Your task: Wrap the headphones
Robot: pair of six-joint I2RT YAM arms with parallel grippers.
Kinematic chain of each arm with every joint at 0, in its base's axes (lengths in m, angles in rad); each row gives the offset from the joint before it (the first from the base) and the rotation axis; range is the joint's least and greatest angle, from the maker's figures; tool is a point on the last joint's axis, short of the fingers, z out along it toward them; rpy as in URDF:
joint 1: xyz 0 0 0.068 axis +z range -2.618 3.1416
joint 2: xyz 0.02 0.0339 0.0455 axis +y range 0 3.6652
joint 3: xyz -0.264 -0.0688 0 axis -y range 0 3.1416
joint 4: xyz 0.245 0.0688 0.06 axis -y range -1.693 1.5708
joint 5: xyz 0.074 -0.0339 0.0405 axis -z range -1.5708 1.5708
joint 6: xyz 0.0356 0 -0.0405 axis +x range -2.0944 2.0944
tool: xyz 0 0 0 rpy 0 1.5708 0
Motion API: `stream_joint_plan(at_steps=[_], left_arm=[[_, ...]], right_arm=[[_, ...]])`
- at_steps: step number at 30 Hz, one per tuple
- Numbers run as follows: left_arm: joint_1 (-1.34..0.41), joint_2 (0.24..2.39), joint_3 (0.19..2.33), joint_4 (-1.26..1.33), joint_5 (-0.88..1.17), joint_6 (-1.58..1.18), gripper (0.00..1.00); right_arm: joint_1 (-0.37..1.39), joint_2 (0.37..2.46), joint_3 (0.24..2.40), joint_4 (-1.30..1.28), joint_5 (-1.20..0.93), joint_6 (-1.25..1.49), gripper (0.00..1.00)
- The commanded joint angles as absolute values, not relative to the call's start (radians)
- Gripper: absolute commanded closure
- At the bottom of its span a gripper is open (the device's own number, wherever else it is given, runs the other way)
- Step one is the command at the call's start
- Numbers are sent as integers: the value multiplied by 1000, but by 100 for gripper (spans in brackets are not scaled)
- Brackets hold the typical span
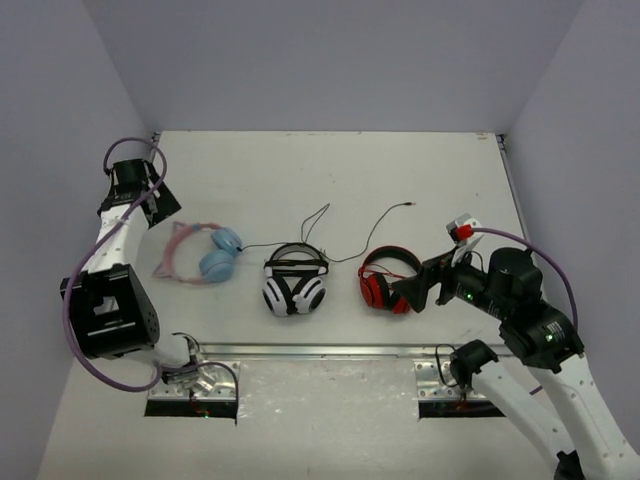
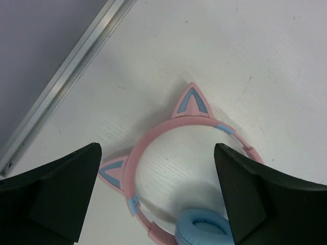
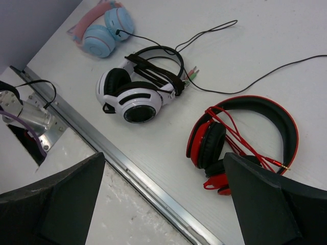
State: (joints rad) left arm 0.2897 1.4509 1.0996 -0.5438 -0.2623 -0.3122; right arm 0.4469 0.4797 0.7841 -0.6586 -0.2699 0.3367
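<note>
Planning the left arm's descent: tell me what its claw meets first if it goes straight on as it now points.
Probably the headphones: their pink cat-ear headband lies on the table between the fingers of the open left claw. Depth is hard to judge.

The headphones (image 2: 158,130) have a smooth pink plastic band and soft-looking blue pads. The white table (image 2: 245,51) looks matt, and the rail (image 2: 66,81) is dull grey metal
</note>
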Motion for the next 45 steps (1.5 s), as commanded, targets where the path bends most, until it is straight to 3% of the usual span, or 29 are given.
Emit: stream_joint_plan(at_steps=[1,5,10,16,21,22,23,25,30,35,39,45], left_arm=[[318,1505,1046,-405,-47,-98,10],[351,1603,983,-324,59,-22,13],[364,1726,1080,-354,-46,46,18],[393,1743,976,-287,-63,46,24],[373,1779,965,-267,60,20,54],[345,1787,956,-258,58,21,73],[328,1790,948,-258,25,23,78],[301,1809,956,-270,5,9,99],[295,1818,988,-291,5,-78,100],[184,1706,1031,-328,-155,-124,100],[83,1449,1065,-440,-299,-199,100],[64,999,1029,-521,-203,-275,100]], right_arm=[[483,465,781,-620,-236,311,1],[563,453,802,-647,-180,292,1],[685,420,828,-679,-60,272,1],[790,399,827,-692,55,259,1],[802,402,819,-677,61,265,1],[804,416,821,-673,64,265,1],[804,426,822,-675,66,268,1],[804,460,834,-678,64,275,1],[804,505,827,-669,104,305,1],[804,589,792,-591,135,347,1],[804,644,744,-450,58,310,1],[802,741,739,-173,-168,178,1]])
